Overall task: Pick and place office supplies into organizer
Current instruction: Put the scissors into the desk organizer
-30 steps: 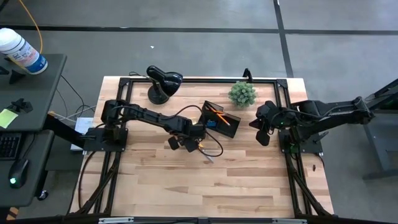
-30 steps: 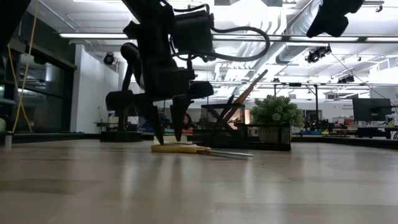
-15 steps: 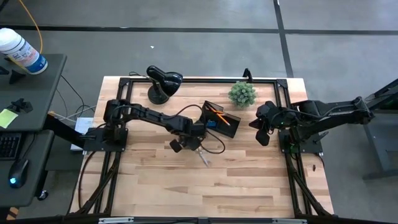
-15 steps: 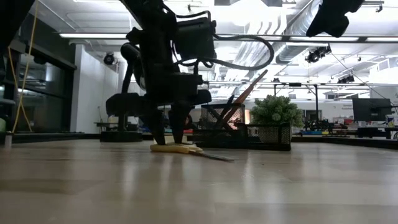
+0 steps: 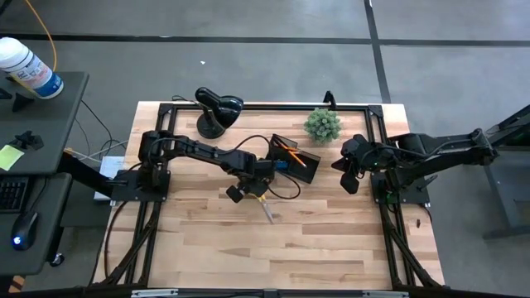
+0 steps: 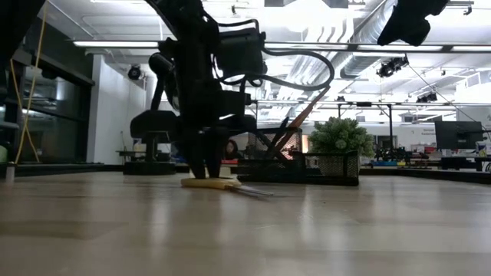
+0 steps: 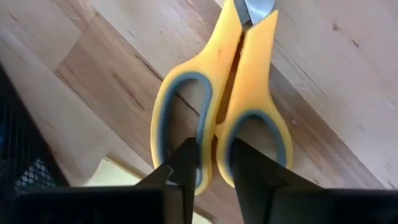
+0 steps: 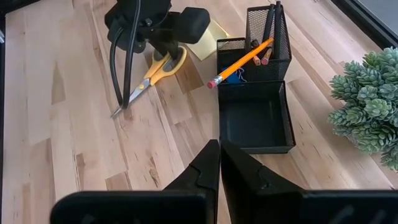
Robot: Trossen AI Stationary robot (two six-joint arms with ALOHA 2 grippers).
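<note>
The yellow-handled scissors lie flat on the table just in front of the black mesh organizer. My left gripper stands over their handles, fingers down and shut on them. A yellow sticky-note pad lies on the table beside the scissors. Pens and an orange pencil stick up from the organizer's tall compartment. My right gripper hovers shut above the table's right side, touching nothing. My left gripper comes from above, pointing down, with one finger in each handle loop. The loops' two inner bars are pinched between the fingers. The scissors lie flat on the table, blades pointing toward the near edge.
A small green plant stands right of the organizer. A black desk lamp stands at the far left. The organizer's low front tray holds nothing that I can see. Bare wood stretches across the table's near half.
My left gripper has come down onto the scissors and shut its fingers on the handles. The scissors have turned about on the table, their blades swinging from the right toward the near edge while the handles stayed nearly in place.
</note>
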